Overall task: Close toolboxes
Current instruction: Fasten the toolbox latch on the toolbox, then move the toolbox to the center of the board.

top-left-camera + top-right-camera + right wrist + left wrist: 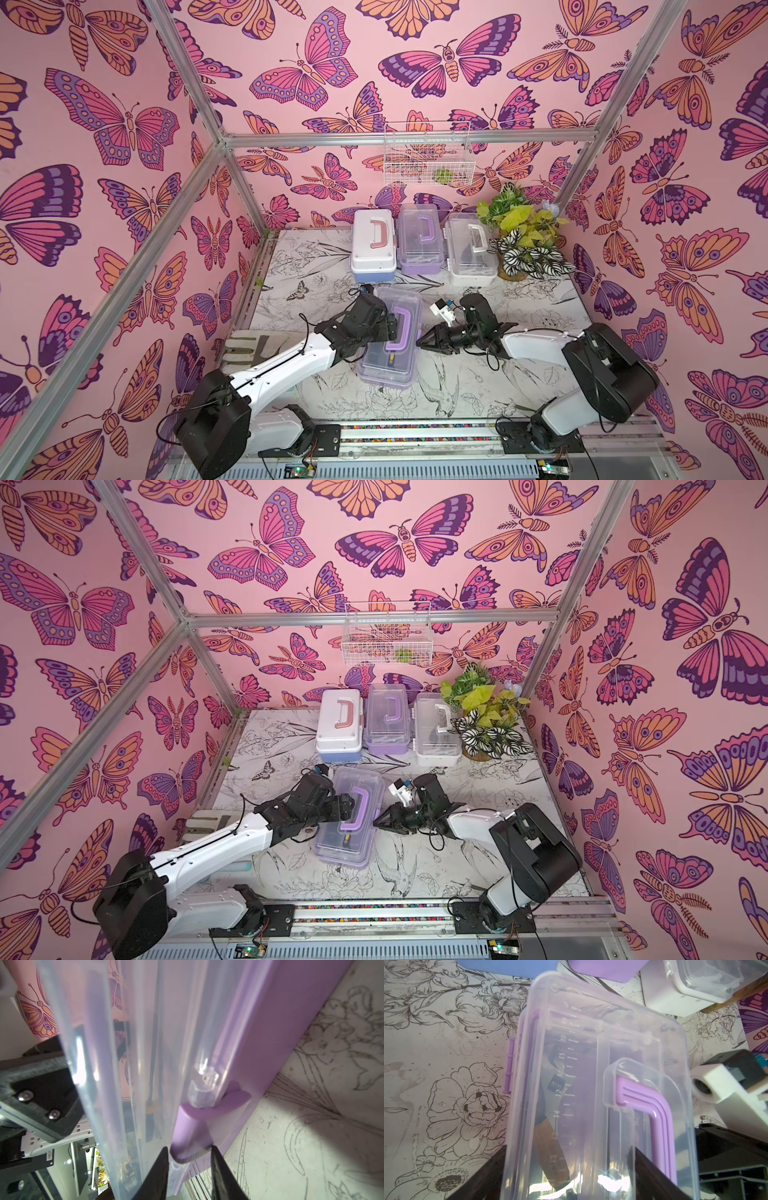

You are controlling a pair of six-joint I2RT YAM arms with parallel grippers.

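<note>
- Floral tabletop (478, 395): rear toolboxes (419, 239) sat upper-centre, lids down (latches unreadable).
- Front lilac toolbox (390, 353) sat mid-frame, lid (591, 1043) down; latch (207, 1109) probably not yet snapped.
- Left gripper (390, 328) was spread over lid; right gripper (188, 1153) sat narrow around latch, grip unclear.

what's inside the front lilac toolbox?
Through the clear lid of the front lilac toolbox: an adjustable wrench with a brownish grip. Anything under the lilac handle or the left hand is covered.

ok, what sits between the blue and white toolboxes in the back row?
A lilac toolbox with a clear lid, close against its neighbours on either side. Both top views show it.
</note>
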